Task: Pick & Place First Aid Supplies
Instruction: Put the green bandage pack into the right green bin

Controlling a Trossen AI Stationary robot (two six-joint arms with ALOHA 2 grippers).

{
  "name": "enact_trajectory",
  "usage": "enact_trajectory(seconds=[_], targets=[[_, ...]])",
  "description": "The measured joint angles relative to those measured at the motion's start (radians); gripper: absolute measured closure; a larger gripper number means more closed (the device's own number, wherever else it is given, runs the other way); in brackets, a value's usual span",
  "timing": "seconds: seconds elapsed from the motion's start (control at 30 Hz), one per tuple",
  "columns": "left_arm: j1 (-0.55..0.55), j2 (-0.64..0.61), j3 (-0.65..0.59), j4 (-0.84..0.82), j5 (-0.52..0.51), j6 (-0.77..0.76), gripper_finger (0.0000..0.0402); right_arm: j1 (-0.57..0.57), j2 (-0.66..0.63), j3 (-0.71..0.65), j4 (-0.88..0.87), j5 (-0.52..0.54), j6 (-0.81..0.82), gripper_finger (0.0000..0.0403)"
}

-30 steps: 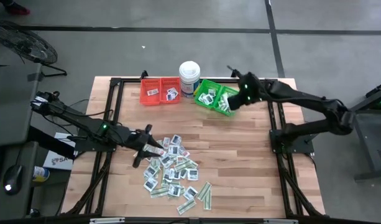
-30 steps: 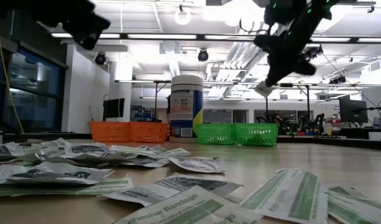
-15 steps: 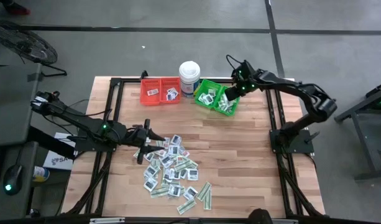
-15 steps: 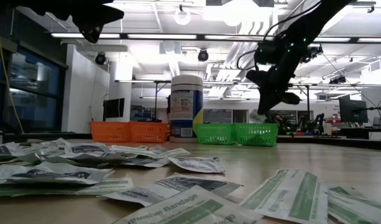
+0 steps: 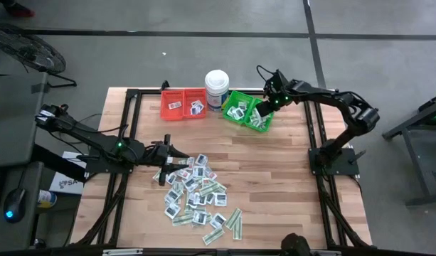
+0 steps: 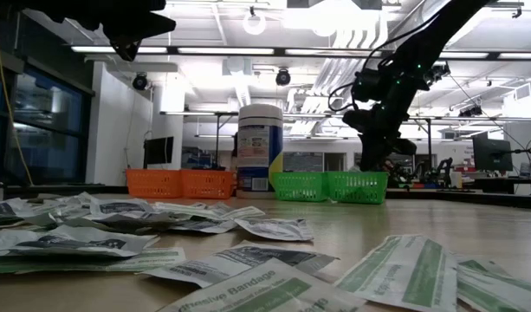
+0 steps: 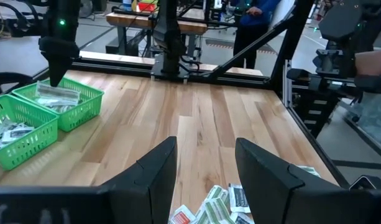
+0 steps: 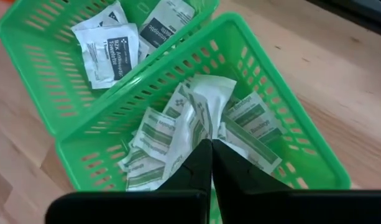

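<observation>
The first aid supplies point(image 5: 195, 189) lie in a loose pile on the wooden table: square white packets and green-and-white strips. More of them lie in the green bins point(image 5: 235, 122). My right gripper point(image 8: 210, 149) is down in the right green bin point(image 8: 302, 149), shut on a crumpled green-and-white strip point(image 8: 206, 102). At the pile's left edge, above the table, my left gripper point(image 7: 206, 171) points level and is open, with nothing between its fingers. My right gripper pinches the near end of the strip point(image 8: 207, 134) between its two fingertips. The fingers slant down from above into the bin. The strip is creased, and its far part lies on the other strips in the bin point(image 8: 252, 118).
Two red bins point(image 5: 183, 104) with a few packets stand at the back left of the green ones. A tall white tub point(image 5: 216, 87) stands between the red and green bins. Bare wood lies between the bins and the pile and along the table's right side.
My right gripper has come down with the strip from above the green bins into the right green bin, staying shut. My left gripper has tipped up from slanting down at the pile to about level, its fingers shifting slightly up and toward the back.
</observation>
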Motion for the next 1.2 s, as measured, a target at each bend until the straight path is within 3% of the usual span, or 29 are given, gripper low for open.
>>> enact_trajectory(seconds=[0.13, 0.33, 0.57, 0.9, 1.2], targets=[[0.0, 0.0, 0.0, 0.0, -0.001, 0.0, 0.0239, -0.002, 0.0, 0.0, -0.001, -0.013, -0.014, 0.0365], [0.0, 0.0, 0.0, 0.0, -0.002, 0.0, 0.0239, -0.024, -0.003, 0.0, -0.041, -0.02, -0.014, 0.0287], [0.0, 0.0, 0.0, 0.0, 0.023, -0.005, 0.0239, -0.037, -0.081, 0.0, -0.096, -0.037, -0.021, 0.0228], [0.0, 0.0, 0.0, 0.0, 0.112, -0.003, 0.0239, 0.023, -0.274, 0.0, -0.172, -0.076, 0.035, 0.0229], [0.0, 0.0, 0.0, -0.006, 0.194, 0.002, 0.0239, 0.324, -0.394, 0.0, -0.281, -0.12, 0.202, 0.0246]])
